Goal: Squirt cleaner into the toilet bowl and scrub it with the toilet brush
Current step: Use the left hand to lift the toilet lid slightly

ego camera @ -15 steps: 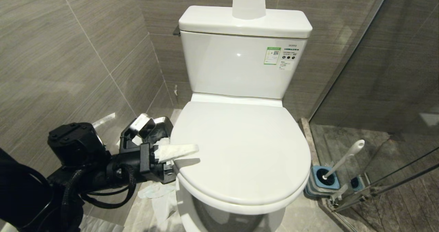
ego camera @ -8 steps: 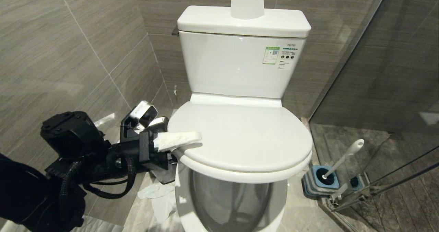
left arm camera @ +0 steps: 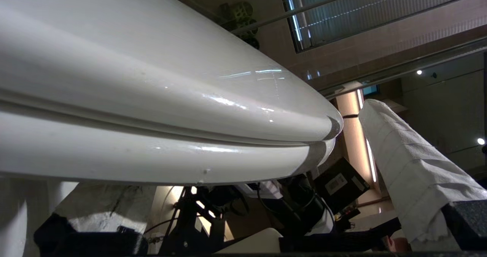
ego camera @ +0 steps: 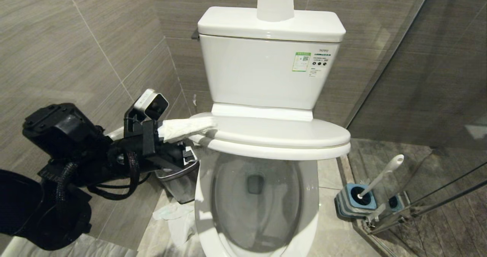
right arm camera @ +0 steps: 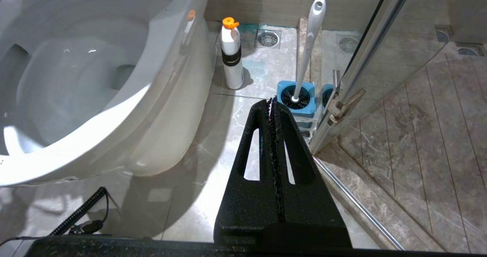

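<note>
The toilet bowl (ego camera: 255,196) is standing glossy white, lid and seat (ego camera: 274,137) half raised. The left gripper (ego camera: 190,133), paper-wrapped fingers (ego camera: 184,127) spread wide, is straddling their left edge. The right gripper (right arm camera: 271,103) is hanging closed and empty near the toilet brush (right arm camera: 308,40) in its blue holder (right arm camera: 296,97), beside the cleaner (right arm camera: 232,57).

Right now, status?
Left end effector open, paper-wrapped finger under lid, lifting. Right end effector shut, idle. Brush in holder; cleaner on floor.

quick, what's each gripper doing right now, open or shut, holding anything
Left gripper: open, paper-wrapped finger over the half-raised toilet lid, the other out of sight; gripping nothing.
Right gripper: shut, empty, above the floor near the toilet brush.
</note>
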{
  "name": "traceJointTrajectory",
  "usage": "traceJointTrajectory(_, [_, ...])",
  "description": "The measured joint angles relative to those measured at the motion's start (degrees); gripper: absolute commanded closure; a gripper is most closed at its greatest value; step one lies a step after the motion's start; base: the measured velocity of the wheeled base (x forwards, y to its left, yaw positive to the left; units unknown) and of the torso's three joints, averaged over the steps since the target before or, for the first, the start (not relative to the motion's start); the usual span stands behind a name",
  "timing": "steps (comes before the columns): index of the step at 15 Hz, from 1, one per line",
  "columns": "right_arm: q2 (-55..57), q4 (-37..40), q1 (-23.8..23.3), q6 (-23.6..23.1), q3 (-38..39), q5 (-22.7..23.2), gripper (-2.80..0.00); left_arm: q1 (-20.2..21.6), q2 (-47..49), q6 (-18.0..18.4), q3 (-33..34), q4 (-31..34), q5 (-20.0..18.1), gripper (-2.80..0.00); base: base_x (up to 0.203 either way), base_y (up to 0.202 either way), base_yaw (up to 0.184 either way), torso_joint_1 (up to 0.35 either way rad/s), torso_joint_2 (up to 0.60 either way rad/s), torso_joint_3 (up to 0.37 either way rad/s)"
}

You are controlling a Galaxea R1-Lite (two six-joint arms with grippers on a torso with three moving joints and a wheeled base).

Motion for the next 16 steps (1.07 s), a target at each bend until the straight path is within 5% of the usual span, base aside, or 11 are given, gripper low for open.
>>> traceJointTrajectory(16, [0.00,0.02,0.00,0.05,0.00,0.00,0.00,0.57,-2.81,-2.60,-8.53,3.88,0.12,-2.80,0.000,0.000,0.000,0.000,0.00,0.000])
